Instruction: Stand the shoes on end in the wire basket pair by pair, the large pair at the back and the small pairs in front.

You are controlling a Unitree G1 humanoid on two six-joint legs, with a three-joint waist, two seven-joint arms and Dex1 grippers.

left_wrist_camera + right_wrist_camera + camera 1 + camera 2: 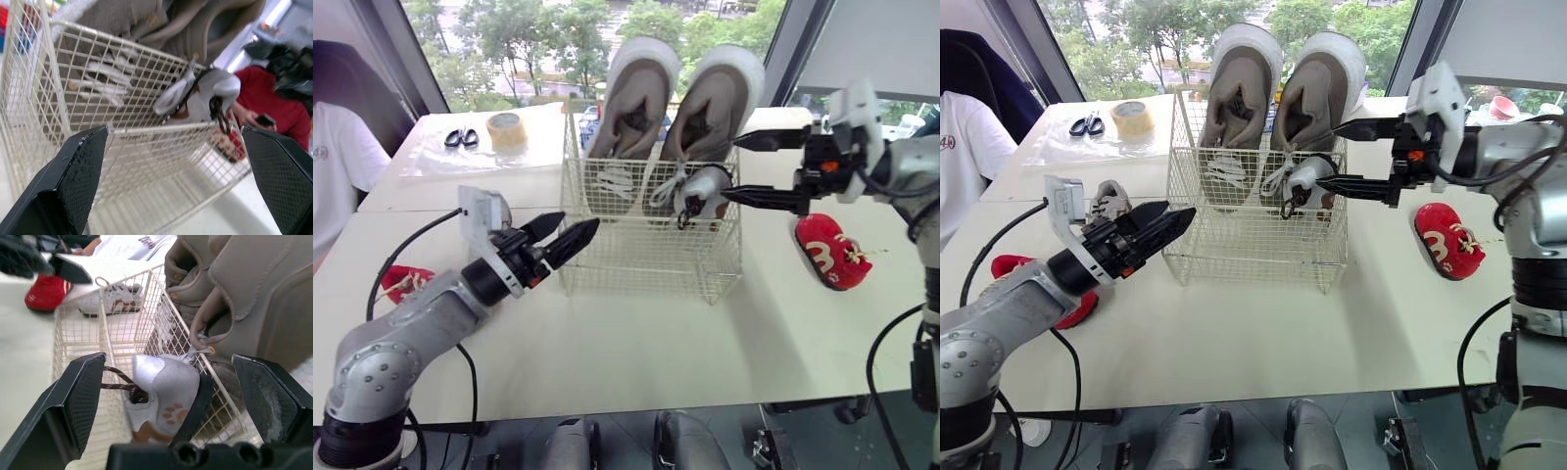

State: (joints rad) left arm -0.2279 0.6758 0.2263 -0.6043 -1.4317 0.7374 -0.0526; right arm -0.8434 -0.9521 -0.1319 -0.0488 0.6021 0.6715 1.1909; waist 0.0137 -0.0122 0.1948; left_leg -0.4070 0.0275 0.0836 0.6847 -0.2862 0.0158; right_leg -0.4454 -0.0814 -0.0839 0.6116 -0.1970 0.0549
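The white wire basket (pixel 646 257) stands mid-table. Two large beige shoes (pixel 636 98) stand on end, side by side, along its back. A small grey-white shoe (pixel 164 391) with paw prints and a dangling brown lace perches at the basket's right rim. My right gripper (pixel 729 169) is open, its fingers wide on either side of that shoe. My left gripper (pixel 579 221) is open with nothing in it, just off the basket's left front corner. Its mate, another small grey-white shoe (pixel 1108 201), lies on the table behind the left arm.
One red shoe (pixel 830 252) lies right of the basket, another (pixel 406 281) at the left near my left arm. Scissors (pixel 462 138) and a tape roll (pixel 507 128) sit at the back left. A person in a white shirt (pixel 337 176) sits at the far left.
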